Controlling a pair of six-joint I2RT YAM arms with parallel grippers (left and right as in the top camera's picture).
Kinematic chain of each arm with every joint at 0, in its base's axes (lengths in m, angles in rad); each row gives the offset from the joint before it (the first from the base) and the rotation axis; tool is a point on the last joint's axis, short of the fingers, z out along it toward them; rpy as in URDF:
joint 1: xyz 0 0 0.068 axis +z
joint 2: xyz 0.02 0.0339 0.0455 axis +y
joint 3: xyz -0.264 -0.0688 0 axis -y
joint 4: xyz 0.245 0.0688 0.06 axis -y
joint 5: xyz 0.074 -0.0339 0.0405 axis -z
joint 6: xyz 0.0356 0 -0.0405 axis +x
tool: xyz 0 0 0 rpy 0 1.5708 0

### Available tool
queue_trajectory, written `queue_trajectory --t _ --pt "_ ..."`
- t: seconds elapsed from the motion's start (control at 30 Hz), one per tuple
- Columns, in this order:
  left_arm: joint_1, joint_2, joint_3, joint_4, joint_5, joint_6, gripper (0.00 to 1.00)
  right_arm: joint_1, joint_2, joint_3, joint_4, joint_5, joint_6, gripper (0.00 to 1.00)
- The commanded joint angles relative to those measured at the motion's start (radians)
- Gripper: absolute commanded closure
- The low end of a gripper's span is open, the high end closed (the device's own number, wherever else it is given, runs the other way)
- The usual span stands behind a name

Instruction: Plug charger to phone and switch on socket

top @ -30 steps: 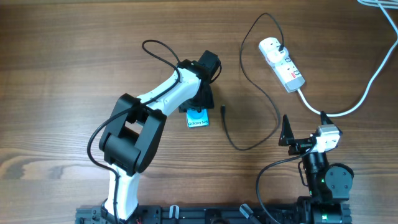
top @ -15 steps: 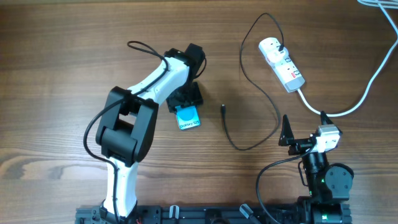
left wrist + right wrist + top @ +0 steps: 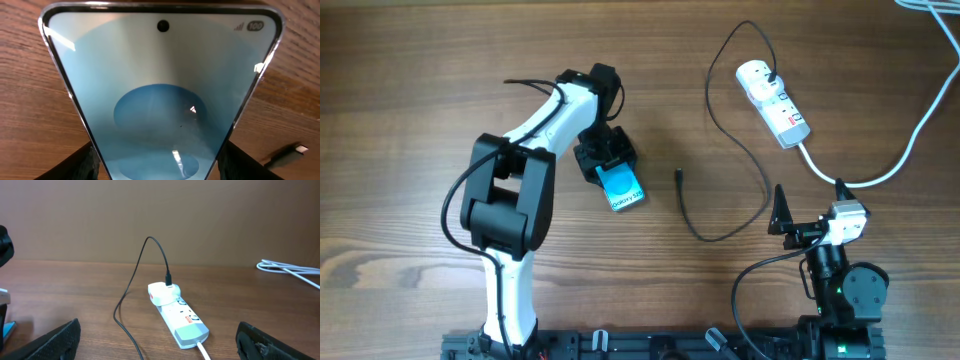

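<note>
The phone (image 3: 623, 188) with its cyan screen is held in my left gripper (image 3: 607, 163), left of the table's middle; it fills the left wrist view (image 3: 160, 90), pinched between both fingers. The charger cable (image 3: 740, 150) runs from its connector tip (image 3: 679, 177), lying right of the phone, in a loop to its plug in the white socket (image 3: 775, 103) at the back right. The tip also shows in the left wrist view (image 3: 290, 152). My right gripper (image 3: 807, 212) is open and empty near the front right; the socket (image 3: 180, 317) lies ahead between its fingers.
The socket's thick white cord (image 3: 910, 140) curves off to the right edge. More white cable (image 3: 290, 270) lies at the far right.
My left arm has swung slightly left with the phone in its grip, turning it. The right arm, cable and socket have not moved.
</note>
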Motion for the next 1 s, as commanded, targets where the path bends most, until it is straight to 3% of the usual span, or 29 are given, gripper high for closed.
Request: queue_trajectory --t 0.0,0.1,0.37,0.7,0.97 --pt "0.022 0.016 0.015 -0.011 0.133 0.012 0.37 0.004 -0.003 -0.001 0.003 0.011 0.007 0.0" --pt "0.045 0.016 0.015 -0.007 0.279 0.062 0.38 0.004 -0.003 -0.001 0.003 0.011 0.007 0.0" --pt "0.105 0.016 0.015 -0.004 0.469 0.073 0.39 0.004 -0.003 -0.001 0.003 0.011 0.007 0.0" --pt "0.163 0.016 0.015 0.046 0.977 0.074 0.4 0.004 -0.003 -0.001 0.003 0.011 0.007 0.0" --pt "0.174 0.016 0.015 0.064 1.22 0.073 0.4 0.004 -0.004 -0.001 0.051 0.005 0.029 0.0"
